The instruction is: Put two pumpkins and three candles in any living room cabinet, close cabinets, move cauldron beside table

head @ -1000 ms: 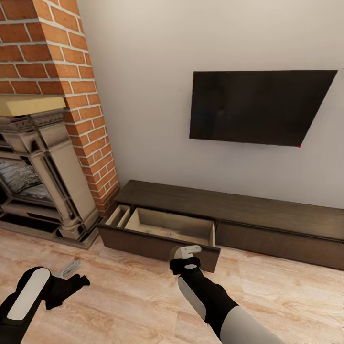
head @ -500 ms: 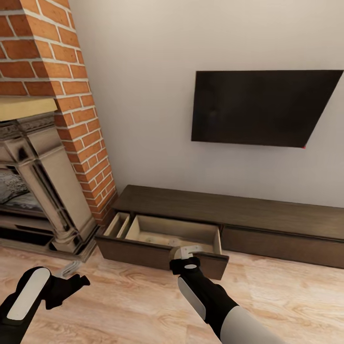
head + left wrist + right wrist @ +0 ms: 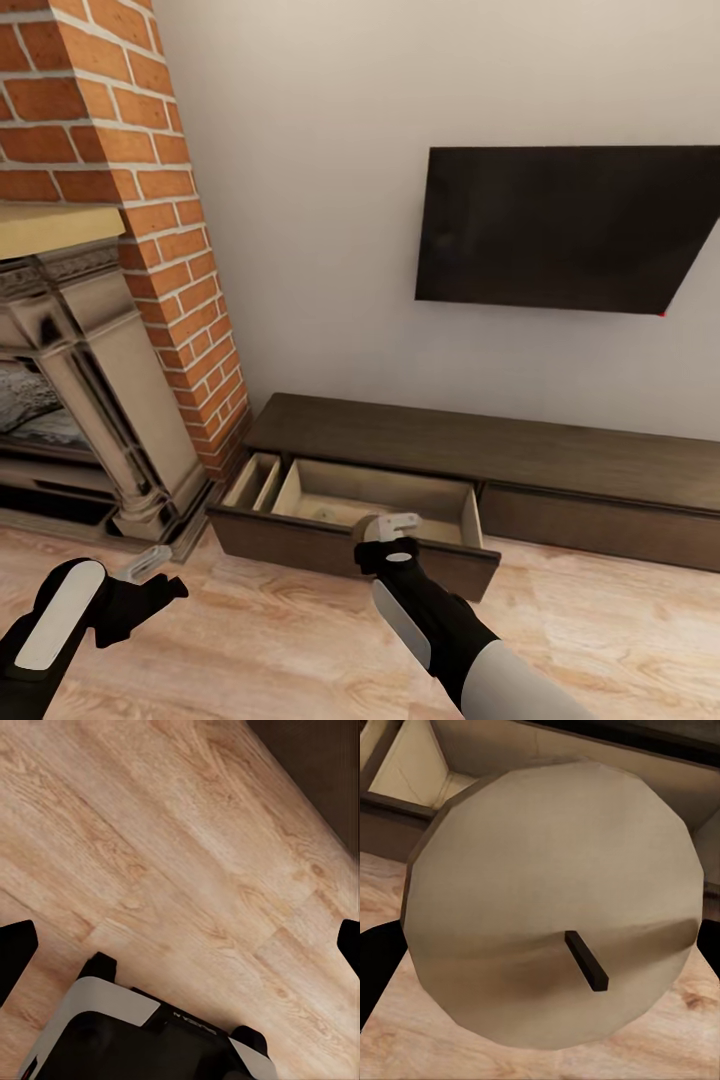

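Note:
The cabinet (image 3: 470,440) is the long low dark-brown unit under the TV, against the wall. Its left drawer (image 3: 345,548) stands pulled out, showing pale wood insides. My right gripper (image 3: 390,526) hovers just in front of that drawer front, shut on a candle (image 3: 547,892). The candle is a grey-brown stub whose flat top and dark wick face the right wrist camera. In the head view a sliver of the candle (image 3: 366,526) shows beside the fingers. My left gripper (image 3: 155,575) hangs low over the wood floor (image 3: 187,855), open with nothing in it. Pumpkins and cauldron are out of view.
A brick chimney (image 3: 130,200) and an ornate beige fireplace surround (image 3: 90,400) stand at the left, close to the cabinet's left end. A black TV (image 3: 570,230) hangs on the wall above. Light wood floor (image 3: 600,630) stretches in front.
The whole picture has shifted: the camera moved, so the cabinet and TV sit slightly further right and the drawer looks nearer. Both arms hold the same pose.

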Controlling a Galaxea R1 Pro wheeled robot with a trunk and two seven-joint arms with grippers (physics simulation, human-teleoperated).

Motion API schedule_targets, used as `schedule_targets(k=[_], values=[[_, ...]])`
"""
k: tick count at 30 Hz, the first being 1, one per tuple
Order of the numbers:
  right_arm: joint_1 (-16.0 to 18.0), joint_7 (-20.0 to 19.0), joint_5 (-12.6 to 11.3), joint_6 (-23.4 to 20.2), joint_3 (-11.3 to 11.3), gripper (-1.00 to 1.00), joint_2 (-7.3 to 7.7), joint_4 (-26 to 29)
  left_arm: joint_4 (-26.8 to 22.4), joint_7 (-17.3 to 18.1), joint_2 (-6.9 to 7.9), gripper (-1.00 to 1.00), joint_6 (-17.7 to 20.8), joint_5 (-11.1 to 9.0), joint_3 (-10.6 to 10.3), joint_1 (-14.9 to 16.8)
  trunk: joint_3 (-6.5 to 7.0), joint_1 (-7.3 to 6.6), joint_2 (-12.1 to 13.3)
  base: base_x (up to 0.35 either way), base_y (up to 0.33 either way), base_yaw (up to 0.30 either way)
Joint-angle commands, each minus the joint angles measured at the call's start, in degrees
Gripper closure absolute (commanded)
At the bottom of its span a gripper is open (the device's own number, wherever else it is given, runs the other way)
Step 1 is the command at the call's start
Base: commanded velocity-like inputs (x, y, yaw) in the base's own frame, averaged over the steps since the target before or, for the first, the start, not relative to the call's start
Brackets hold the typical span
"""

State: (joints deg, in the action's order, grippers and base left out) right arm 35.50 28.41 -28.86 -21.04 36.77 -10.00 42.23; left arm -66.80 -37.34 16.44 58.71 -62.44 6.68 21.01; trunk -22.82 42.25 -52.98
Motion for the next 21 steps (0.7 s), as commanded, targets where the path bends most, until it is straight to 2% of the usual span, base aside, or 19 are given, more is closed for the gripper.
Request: schedule_targets(k=[1, 10, 17, 21], values=[[0.01, -0.07, 0.0, -0.06, -0.04, 1.0, 0.0, 0.06, 0.0, 0.01, 0.0, -1.0, 0.0, 0.01, 0.0, 0.0, -0.02, 0.0, 0.0, 0.141, -0.052, -0.006], [0.09, -0.04, -0.4, -0.44, -0.66, 1.0, 0.0, 0.17, 0.0, 0.07, 0.0, -1.0, 0.0, 0.04, 0.01, 0.0, -0.49, 0.0, 0.0, 0.031, -0.008, -0.155], [0.09, -0.02, -0.38, -0.4, -0.82, 1.0, 0.0, 0.46, -0.65, 0.07, 0.08, -1.0, 0.0, -0.01, 0.14, 0.0, -0.67, 0.0, 0.0, 0.095, 0.0, -0.027], [0.09, 0.09, -0.39, -1.08, -0.86, 1.0, 0.0, 0.7, -1.36, 0.07, 0.08, -1.0, 0.34, -0.15, 0.17, 0.0, 0.05, -0.88, 1.6, 0.01, 0.0, -0.002]])
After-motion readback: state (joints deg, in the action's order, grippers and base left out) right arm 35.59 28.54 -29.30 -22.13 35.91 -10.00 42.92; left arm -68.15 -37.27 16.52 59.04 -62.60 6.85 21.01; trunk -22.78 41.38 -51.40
